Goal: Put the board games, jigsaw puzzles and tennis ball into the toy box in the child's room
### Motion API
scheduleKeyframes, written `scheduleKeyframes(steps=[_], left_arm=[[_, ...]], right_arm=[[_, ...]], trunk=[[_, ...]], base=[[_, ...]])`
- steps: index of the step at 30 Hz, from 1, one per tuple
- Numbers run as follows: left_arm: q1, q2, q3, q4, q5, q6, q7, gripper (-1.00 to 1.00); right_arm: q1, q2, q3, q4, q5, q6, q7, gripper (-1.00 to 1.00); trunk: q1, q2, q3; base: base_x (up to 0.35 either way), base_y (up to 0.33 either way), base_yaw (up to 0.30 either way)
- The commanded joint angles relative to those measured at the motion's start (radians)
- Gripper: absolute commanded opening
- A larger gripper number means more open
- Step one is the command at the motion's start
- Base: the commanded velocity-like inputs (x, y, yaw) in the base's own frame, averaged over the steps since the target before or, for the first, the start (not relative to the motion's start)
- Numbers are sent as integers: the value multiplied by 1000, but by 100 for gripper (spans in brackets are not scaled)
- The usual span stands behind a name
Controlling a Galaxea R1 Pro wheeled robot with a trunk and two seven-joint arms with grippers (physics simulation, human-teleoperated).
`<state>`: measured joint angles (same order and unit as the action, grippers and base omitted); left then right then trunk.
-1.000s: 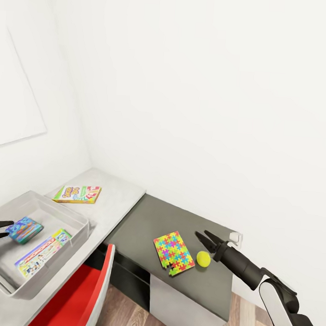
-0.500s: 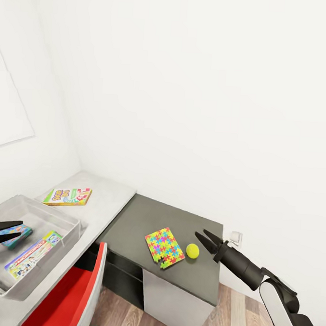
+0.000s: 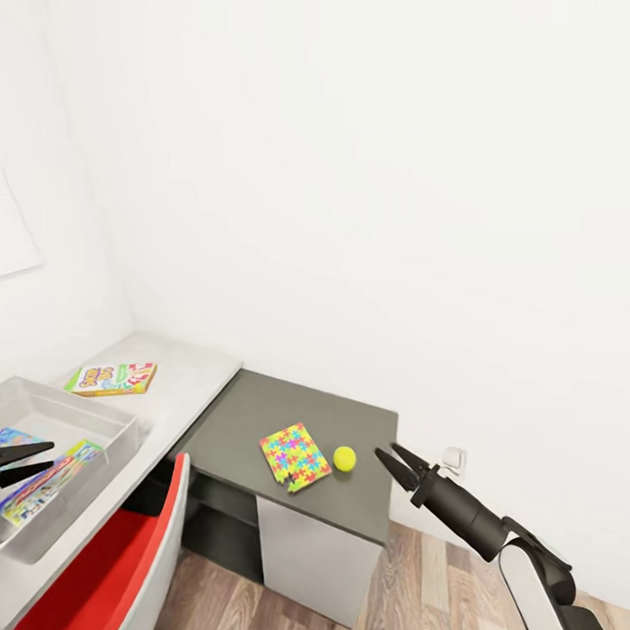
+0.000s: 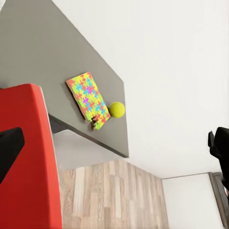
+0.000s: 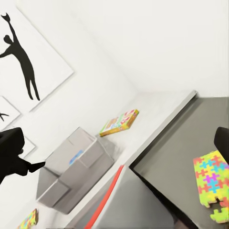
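At the far left, the left gripper [image 3: 28,458] hangs over the toy box [image 3: 113,421] with its jaws apart and nothing between them. The grey bin sits on the light grey part of the table [image 3: 195,376]. Inside it I count two board games: a blue one [image 3: 7,440] and a long pastel one [image 3: 46,481], both lying just under the spread fingers. A third board game [image 3: 113,377], green, red and yellow, lies flat on the light top beyond the bin, well apart from either gripper. A red chair [image 3: 113,564] stands tucked in front of the desk.

On the lower dark section I count one jigsaw puzzle [image 3: 294,455] and, just beside it, one tennis ball [image 3: 344,459]. In the right wrist view, a second bright puzzle [image 5: 27,220] shows at the corner, beside the bin.

At the right, the right gripper [image 3: 391,458] hangs in the air with jaws apart, well away from the ball, just past the table's edge.
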<state>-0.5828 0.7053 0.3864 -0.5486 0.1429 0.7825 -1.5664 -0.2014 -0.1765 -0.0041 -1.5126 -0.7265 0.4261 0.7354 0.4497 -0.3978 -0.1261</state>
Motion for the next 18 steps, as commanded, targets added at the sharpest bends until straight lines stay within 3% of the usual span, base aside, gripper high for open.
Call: scheduleKeyframes(steps=[1,9,18], left_arm=[[-1,2,1,9,6,1,-4,100],[0,12,4,34,44,-32,-4,100],[0,2,5,36,50,-37,-4,100]], right_arm=[[-1,1,1,0,-7,8,0,100],[-1,6,7,0,-3,7,1,100],[-1,7,5,1,-1,2,-7,100]], trunk=[[0,-2,-1],[0,-2,7],[0,-2,8]], base=[[-196,-103,-140],[-238,-103,-65],[-61,-17,-7]])
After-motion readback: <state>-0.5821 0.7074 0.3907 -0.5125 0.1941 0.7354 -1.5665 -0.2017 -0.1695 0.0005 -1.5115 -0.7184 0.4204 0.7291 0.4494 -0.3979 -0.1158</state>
